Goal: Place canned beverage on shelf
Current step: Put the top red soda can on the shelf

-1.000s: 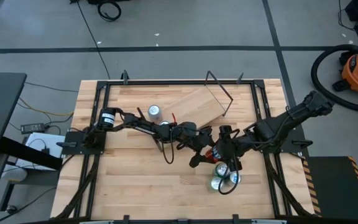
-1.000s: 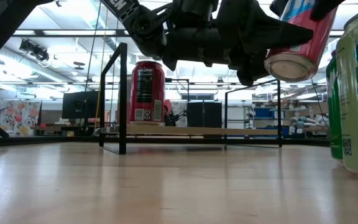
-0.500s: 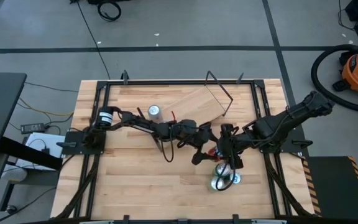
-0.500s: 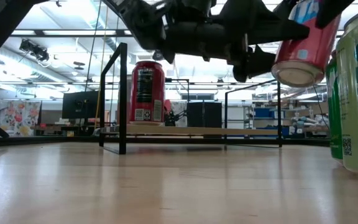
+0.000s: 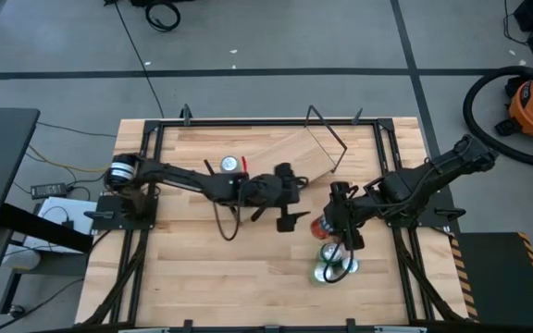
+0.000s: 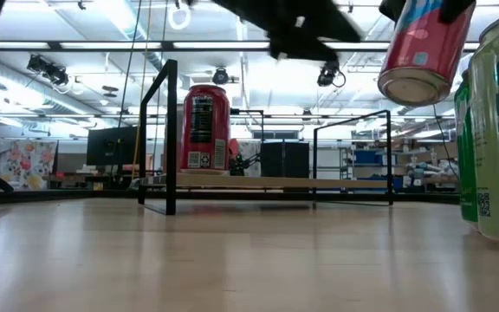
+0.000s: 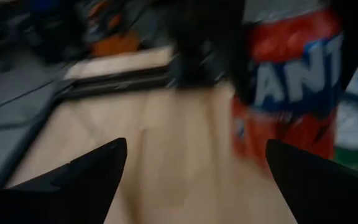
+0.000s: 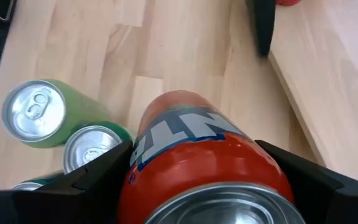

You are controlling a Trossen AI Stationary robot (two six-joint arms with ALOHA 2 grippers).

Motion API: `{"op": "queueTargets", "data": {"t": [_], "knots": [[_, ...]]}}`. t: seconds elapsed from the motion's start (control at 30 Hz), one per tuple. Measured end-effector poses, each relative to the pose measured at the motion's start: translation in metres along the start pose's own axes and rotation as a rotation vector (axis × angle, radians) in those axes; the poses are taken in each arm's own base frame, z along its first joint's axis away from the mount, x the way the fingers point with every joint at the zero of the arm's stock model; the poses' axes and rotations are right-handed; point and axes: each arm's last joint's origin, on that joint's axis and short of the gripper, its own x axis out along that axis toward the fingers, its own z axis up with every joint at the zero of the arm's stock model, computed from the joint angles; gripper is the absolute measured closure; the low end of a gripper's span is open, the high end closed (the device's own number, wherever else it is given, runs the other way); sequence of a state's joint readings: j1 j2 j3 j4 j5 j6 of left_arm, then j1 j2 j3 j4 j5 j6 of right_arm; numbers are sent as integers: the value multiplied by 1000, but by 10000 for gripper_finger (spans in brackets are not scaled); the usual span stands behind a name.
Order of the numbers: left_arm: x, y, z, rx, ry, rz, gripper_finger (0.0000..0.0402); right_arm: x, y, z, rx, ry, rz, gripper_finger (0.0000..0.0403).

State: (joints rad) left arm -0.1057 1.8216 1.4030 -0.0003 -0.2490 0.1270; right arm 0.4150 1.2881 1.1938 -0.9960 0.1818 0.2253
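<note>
Two arms met near the table's middle in the high view: the left gripper (image 5: pixel 290 220) stood spread wide and empty just beside the right gripper (image 5: pixel 333 225), which clamped an orange can (image 5: pixel 321 227) above the tabletop (image 5: pixel 202 268). The shelf (image 5: pixel 290 159) lay angled toward the far edge, a red can (image 5: pixel 233 165) upright at its left end. Green cans (image 5: pixel 333 268) stood near the right gripper. In the low view the orange can (image 6: pixel 423 48) hung tilted in the air, well off the shelf (image 6: pixel 267 182). In the left wrist view its own fingers (image 7: pixel 79 177) gaped apart with nothing between them. In the right wrist view the fingers (image 8: pixel 86 177) pressed both sides of the orange can (image 8: pixel 204 155).
</note>
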Motion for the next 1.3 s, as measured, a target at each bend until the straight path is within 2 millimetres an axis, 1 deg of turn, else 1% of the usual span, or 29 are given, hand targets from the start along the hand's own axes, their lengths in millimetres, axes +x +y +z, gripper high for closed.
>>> {"op": "queueTargets", "data": {"t": [0.1, 0.23, 0.4, 0.53, 0.63, 0.7, 0.8, 0.87, 0.93, 1.0, 1.1, 1.17, 1.23, 1.3], "knots": [[-17, -8, 2, 38, 77, 79, 6, 0, -2, 0, 0, -2, -16, 82], [-30, -29, -3, 110, 168, 136, 6, 2, -7, 2, 5, -8, -47, 82], [-44, -57, -11, 178, 238, 164, 6, 17, -15, 11, -16, -3, -71, 82], [-56, -71, -12, 190, 256, 178, 6, 33, -24, 20, -44, 24, -69, 82], [-67, -76, -11, 204, 273, 194, 6, 41, -31, 30, -56, 47, -57, 82], [-70, -79, -10, 195, 267, 193, 6, 44, -34, 39, -72, 50, -59, 82], [-73, -83, -15, 218, 298, 194, 6, 44, -42, 51, -104, 68, -67, 82], [-74, -87, -17, 211, 290, 193, 8, 42, -49, 58, -107, 68, -74, 82], [-75, -93, -27, 214, 280, 181, 15, 40, -57, 65, -105, 62, -87, 82], [-78, -98, -40, 216, 277, 165, 25, 39, -66, 66, -103, 57, -97, 82], [-86, -103, -52, 171, 212, 147, 40, 42, -80, 68, -76, 46, -79, 82], [-95, -105, -57, 153, 177, 138, 49, 45, -89, 68, -53, 57, -66, 82], [-105, -105, -58, 144, 147, 145, 55, 54, -96, 68, -47, 75, -66, 82], [-118, -101, -54, 118, 96, 152, 59, 62, -101, 70, -55, 105, -67, 82]]}}
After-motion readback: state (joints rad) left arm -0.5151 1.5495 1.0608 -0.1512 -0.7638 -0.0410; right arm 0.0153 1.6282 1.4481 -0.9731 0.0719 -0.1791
